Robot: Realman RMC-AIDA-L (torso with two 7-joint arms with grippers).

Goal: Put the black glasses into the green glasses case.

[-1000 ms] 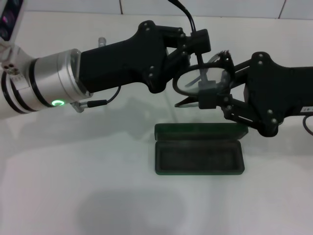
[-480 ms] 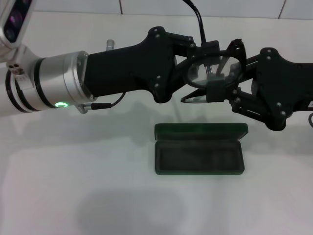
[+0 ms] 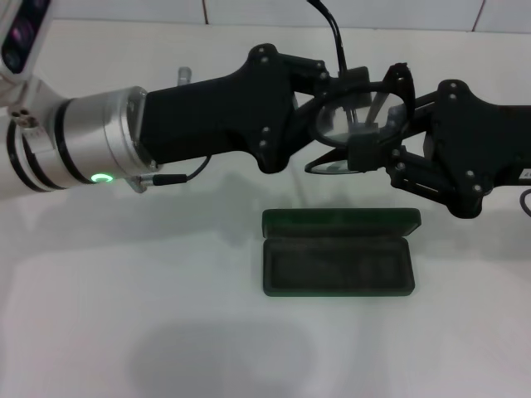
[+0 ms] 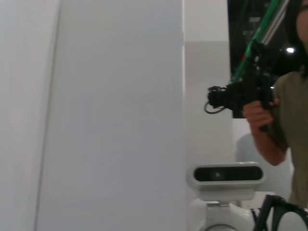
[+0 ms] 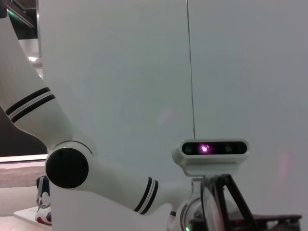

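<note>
I hold the black glasses (image 3: 353,124) in the air between my left gripper (image 3: 336,87) and right gripper (image 3: 365,149), both sets of fingers pinching the frame, beyond the open green glasses case (image 3: 338,253) on the table (image 3: 124,315), presumably to fold them.

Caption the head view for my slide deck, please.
Both hands hold the black glasses above the open green glasses case.

light: bright, even, coming from overhead
shadows: soft grey ones on the surface (image 3: 124,332) under both arms
glare: mild shine on the lenses
focus: head view slightly soft, wrist views hazy
</note>
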